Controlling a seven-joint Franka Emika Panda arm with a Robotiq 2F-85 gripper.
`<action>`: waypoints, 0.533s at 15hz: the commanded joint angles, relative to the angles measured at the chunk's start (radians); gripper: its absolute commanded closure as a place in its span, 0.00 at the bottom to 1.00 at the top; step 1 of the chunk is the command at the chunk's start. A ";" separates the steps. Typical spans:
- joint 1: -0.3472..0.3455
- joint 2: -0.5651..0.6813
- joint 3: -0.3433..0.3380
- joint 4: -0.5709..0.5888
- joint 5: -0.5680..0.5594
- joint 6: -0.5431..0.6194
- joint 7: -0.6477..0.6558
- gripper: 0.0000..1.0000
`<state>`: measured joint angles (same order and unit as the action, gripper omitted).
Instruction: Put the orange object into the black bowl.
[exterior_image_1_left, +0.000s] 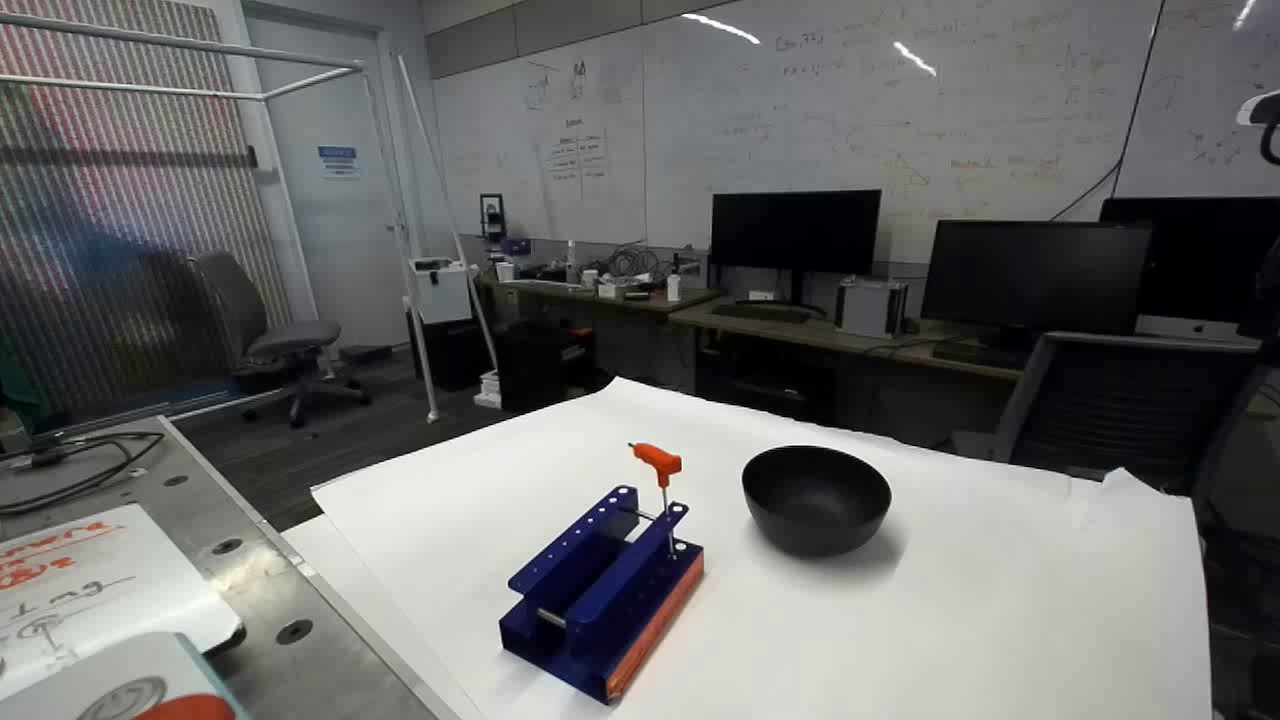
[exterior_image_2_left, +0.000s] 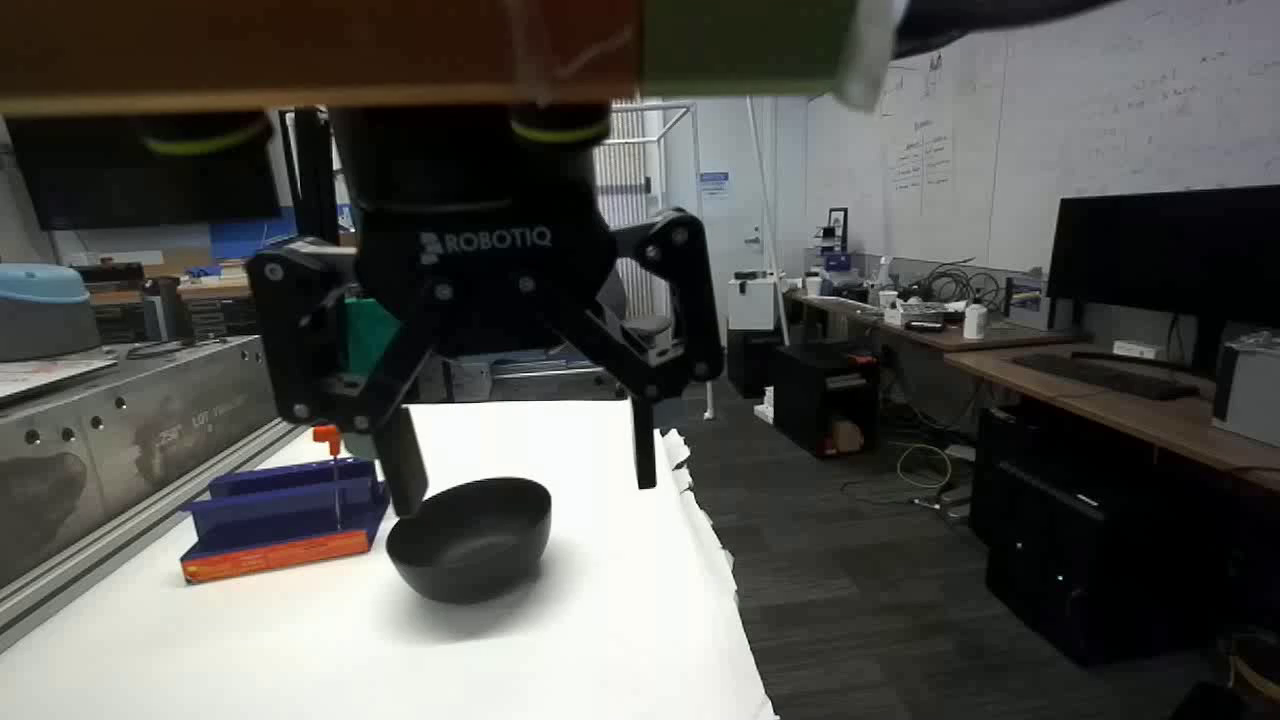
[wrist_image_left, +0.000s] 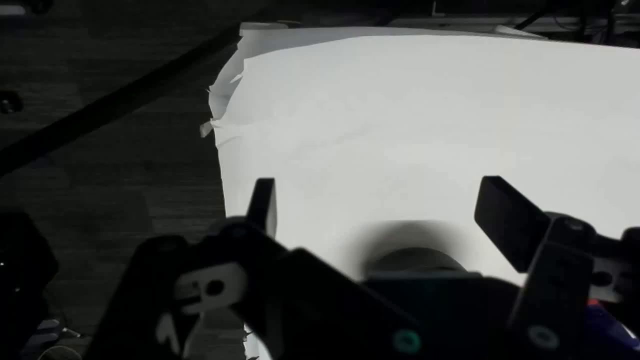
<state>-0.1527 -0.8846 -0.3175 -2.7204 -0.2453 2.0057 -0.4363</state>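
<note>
The orange object (exterior_image_1_left: 658, 462) is a small T-shaped handle on a thin metal stem. It stands upright in a hole of the blue rack (exterior_image_1_left: 600, 590), and its handle also shows in an exterior view (exterior_image_2_left: 328, 437). The black bowl (exterior_image_1_left: 815, 500) stands upright on the white table beside the rack; it also shows in an exterior view (exterior_image_2_left: 470, 540). In the wrist view only part of the bowl (wrist_image_left: 417, 259) shows, the rest hidden by the gripper body. My gripper (exterior_image_2_left: 527, 487) is open and empty; in the wrist view its fingers (wrist_image_left: 377, 200) are wide apart.
The white-covered table (exterior_image_1_left: 950, 640) has a torn, curled paper edge. A metal bench (exterior_image_1_left: 250, 570) with a board on it runs along one side. A chair (exterior_image_1_left: 1110, 420) and desks with monitors (exterior_image_1_left: 795, 235) stand beyond. The rack's blue corner (wrist_image_left: 607, 325) shows in the wrist view.
</note>
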 joint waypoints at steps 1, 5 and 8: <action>0.000 0.000 0.001 0.004 0.001 -0.002 0.000 0.00; 0.009 0.029 0.010 0.017 0.005 0.015 0.016 0.00; 0.084 0.147 0.069 0.073 0.034 0.031 0.049 0.00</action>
<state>-0.1333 -0.8607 -0.3072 -2.7155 -0.2414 2.0126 -0.4298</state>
